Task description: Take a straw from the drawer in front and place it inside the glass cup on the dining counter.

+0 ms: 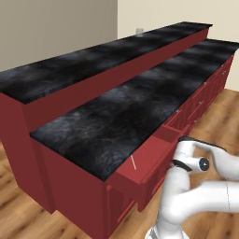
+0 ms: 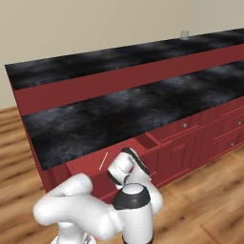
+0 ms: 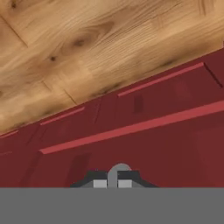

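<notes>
Left base view, left to right: raised dark surface (image 1: 93, 51) runs upper left to upper right, w/ the glass cup (image 1: 139, 31) tiny near top centre, far end. Below it the lower black surface (image 1: 116, 116). Drawer (image 1: 144, 161) is pulled open at lower centre; straw (image 1: 133, 162) lies loose inside, near its left end. Tool (image 3: 112, 181) sits at the drawer front, lower right. In hand view its tips sit close around the small metal handle (image 3: 119, 168); can't tell if it's clamping or letting go. Step, imo: opening done, straw not yet picked. Next: back off the handle, rise over the rim, line tips across the thin straw, pinch carefully.
</notes>
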Motion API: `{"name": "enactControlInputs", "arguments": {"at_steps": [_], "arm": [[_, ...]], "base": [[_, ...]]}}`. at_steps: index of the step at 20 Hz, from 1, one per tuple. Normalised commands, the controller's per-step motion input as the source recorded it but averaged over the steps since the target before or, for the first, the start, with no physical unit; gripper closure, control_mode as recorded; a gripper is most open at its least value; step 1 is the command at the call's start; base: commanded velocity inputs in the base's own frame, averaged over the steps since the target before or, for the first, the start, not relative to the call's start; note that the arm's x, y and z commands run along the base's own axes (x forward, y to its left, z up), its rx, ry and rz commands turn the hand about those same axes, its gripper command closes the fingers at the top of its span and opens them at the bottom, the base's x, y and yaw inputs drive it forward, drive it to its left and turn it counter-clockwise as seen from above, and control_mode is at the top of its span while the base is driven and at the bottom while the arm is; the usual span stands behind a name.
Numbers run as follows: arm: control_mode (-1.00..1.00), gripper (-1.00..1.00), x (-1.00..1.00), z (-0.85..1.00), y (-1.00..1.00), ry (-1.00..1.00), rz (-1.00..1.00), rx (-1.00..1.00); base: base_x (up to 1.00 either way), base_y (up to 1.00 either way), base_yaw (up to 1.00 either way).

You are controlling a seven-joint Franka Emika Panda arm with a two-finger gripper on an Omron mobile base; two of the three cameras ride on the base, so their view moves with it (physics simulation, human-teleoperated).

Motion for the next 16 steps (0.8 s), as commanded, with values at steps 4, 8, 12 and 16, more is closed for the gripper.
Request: {"name": "enactControlInputs", "arguments": {"at_steps": [4, 8, 12, 16], "arm": [[-1.00, -1.00, -0.63, 0.86, -0.27, 0.02, -0.27, -0.10], [-1.00, -1.00, -0.59, 1.00, -0.17, -0.07, -0.21, -0.02], [-1.00, -1.00, -0.33, 1.00, 0.00, -0.10, -0.13, -0.03], [-1.00, -1.00, -0.27, 1.00, 0.00, -0.04, -0.03, -0.06]], "base": [[0.00, 0.00, 0.00], [0.00, 0.00, 0.00], [0.00, 0.00, 0.00], [0.00, 0.00, 0.00]]}}
